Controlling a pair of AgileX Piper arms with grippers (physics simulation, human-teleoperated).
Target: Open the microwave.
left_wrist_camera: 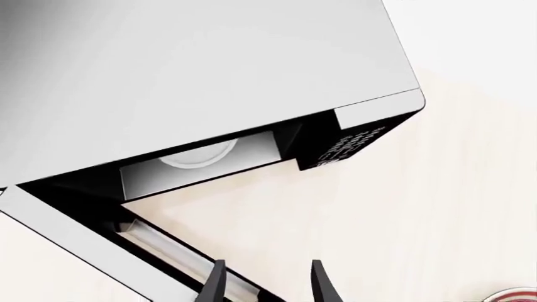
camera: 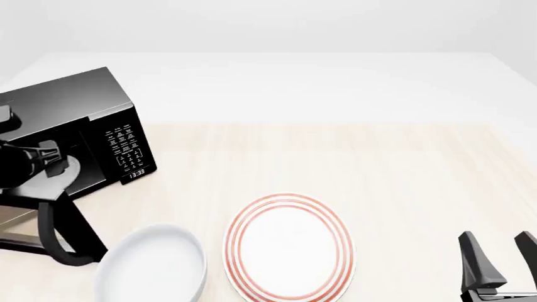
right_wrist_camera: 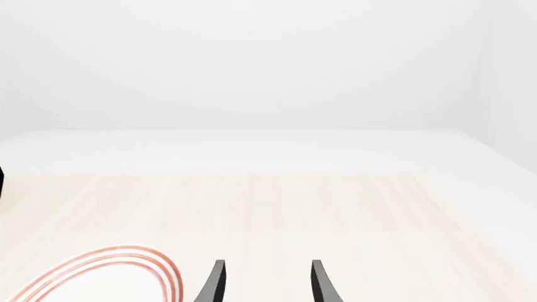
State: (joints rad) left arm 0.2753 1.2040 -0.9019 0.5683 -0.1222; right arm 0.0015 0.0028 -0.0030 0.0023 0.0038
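The microwave (camera: pixel 92 100) is a glossy black box at the table's far left, with a white-marked keypad (camera: pixel 124 146) and a clock display (camera: pixel 137 172). In the left wrist view its door (left_wrist_camera: pixel 59 236) stands swung partly away from the body (left_wrist_camera: pixel 210 69), and the white turntable (left_wrist_camera: pixel 199 154) shows in the cavity. The door's inner side runs right up against one finger of my left gripper (left_wrist_camera: pixel 268 286), whose fingers are spread open. The door is in plain sight in the front view. At the near right, my right gripper (camera: pixel 499 258) is open and holds nothing.
A white plate with red rings (camera: pixel 290 246) lies in the near middle, its edge showing in the right wrist view (right_wrist_camera: pixel 126 267). A white bowl (camera: pixel 153 264) sits to its left, close to the microwave door. The microwave door's black handle curves beside the bowl.
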